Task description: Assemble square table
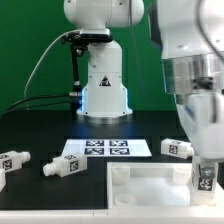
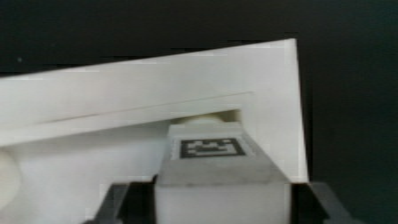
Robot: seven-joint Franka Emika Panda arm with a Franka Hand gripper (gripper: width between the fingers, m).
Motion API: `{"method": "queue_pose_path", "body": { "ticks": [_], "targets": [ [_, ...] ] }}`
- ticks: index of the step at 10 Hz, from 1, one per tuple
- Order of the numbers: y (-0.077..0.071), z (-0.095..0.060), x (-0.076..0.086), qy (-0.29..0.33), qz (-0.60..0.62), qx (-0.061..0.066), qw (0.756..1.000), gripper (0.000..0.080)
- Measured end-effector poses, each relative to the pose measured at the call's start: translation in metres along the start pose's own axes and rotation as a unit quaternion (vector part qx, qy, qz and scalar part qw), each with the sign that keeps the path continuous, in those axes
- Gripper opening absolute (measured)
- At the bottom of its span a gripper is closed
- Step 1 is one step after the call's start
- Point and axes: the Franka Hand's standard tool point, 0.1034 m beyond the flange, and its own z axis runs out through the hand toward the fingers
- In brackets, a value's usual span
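In the end effector (image 2: 214,200), 1 leg (image 2: 214,152) seemingly touches the slab (image 2: 107,110) corner.

— Where is the white tabletop (image 1: 150,190)?
— It lies flat, close to the exterior camera, with its rim up.
— And the legs?
— Four short white blocks with black-and-white tags. The far leg (image 1: 12,160) and the next leg (image 1: 65,166) lie on their sides at the exterior view's left, apart from the tabletop. The back leg (image 1: 178,148) lies just behind the tabletop.
— The last one?
— The held leg (image 2: 214,150) stands in the gripper (image 2: 214,205), at the tabletop's corner.
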Motion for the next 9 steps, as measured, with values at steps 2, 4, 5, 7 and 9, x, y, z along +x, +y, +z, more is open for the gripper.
{"method": "queue_pose_path", "body": {
  "ticks": [2, 4, 5, 7, 9],
  "targets": [
    [-0.002, -0.001, 0.003, 0.0, 0.055, 0.002, 0.998, 0.0288],
    [-0.002, -0.001, 0.004, 0.0, 0.061, 0.001, 0.998, 0.0289],
    [-0.002, -0.001, 0.004, 0.0, 0.059, 0.0, 0.998, 0.0289],
    [-0.005, -0.016, -0.003, -0.007, 0.025, 0.006, 1.0, 0.0587],
    [-0.007, -0.036, -0.014, -0.018, 0.011, 0.003, 1.0, 0.0637]
  ]
}}
